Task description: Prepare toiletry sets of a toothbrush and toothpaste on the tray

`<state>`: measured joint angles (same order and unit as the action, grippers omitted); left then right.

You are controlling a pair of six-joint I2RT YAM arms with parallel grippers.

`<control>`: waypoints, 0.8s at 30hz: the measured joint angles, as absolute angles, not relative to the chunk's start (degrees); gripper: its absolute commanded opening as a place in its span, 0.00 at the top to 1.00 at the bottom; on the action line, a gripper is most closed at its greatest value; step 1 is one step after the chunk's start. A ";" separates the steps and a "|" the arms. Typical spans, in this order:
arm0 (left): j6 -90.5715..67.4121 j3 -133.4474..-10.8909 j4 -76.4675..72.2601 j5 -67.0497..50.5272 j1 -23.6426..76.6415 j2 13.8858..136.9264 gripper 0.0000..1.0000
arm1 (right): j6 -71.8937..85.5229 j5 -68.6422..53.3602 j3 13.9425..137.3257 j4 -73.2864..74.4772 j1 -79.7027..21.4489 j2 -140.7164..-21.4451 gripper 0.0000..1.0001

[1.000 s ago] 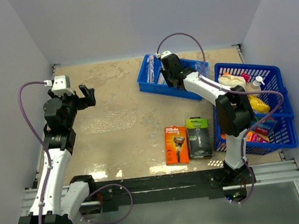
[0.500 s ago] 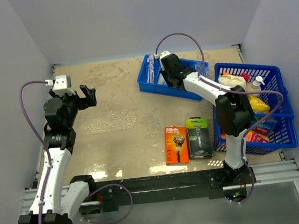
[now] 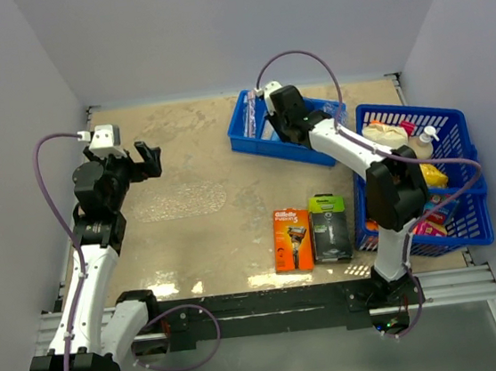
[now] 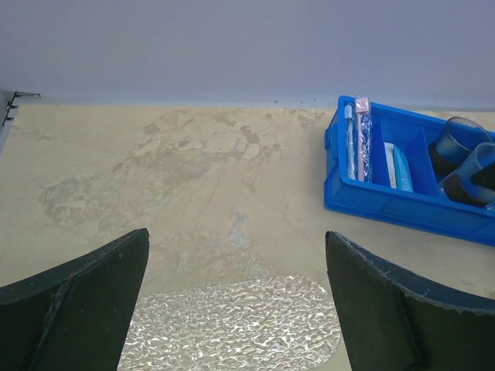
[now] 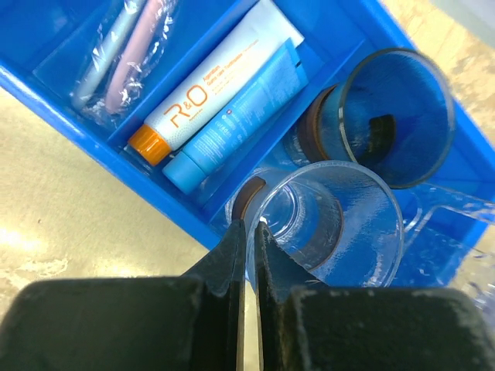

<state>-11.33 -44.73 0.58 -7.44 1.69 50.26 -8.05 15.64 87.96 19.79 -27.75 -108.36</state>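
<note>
My right gripper [image 5: 249, 226] is shut on the rim of a clear cup [image 5: 332, 224] inside the blue bin [image 5: 93, 116]; the cup wall is pinched between the jaws. A second clear cup [image 5: 394, 108] stands just behind it. In the same bin lie a white toothpaste [image 5: 213, 85] tube, a blue tube [image 5: 236, 116] and a wrapped toothbrush [image 5: 128, 54]. The clear tray [image 3: 180, 201] lies left of centre, empty. My left gripper [image 3: 149, 156] hangs open above the tray's [image 4: 232, 325] far edge with nothing between its fingers.
An orange razor pack [image 3: 293, 239] and a black-green razor pack [image 3: 329, 227] lie near the front of the table. A blue lattice basket [image 3: 466, 214] with several items stands at the right. The blue bin [image 3: 247, 141] sits at the back, left of the basket.
My right gripper's jaws have closed on the cup's rim and the wrist has risen slightly. The left arm has not moved.
</note>
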 measured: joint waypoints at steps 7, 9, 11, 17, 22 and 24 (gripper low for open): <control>-11.35 -44.73 0.58 -8.14 1.72 50.26 0.00 | -10.26 15.51 87.83 19.81 -28.21 -103.37 1.00; -11.35 -44.73 0.58 -8.21 1.89 50.26 0.00 | -10.81 15.51 87.83 19.81 -28.58 -102.61 1.00; -11.35 -44.73 0.58 -8.29 2.04 50.26 0.00 | -11.40 15.53 87.83 19.94 -29.15 -102.13 1.00; -11.38 -44.73 0.62 -8.12 2.09 50.33 0.00 | -12.67 15.99 87.83 20.49 -31.92 -100.44 1.00; -11.40 -44.73 1.02 -8.08 2.07 50.78 0.00 | -12.69 16.99 88.16 22.52 -35.18 -97.71 1.00; -11.42 -44.73 1.19 -8.05 2.09 50.89 0.00 | -12.40 17.93 89.38 23.97 -36.67 -97.43 1.00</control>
<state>-11.42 -44.73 1.19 -8.05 2.09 50.89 -12.40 17.93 89.38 23.97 -36.67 -97.43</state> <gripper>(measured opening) 0.997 0.059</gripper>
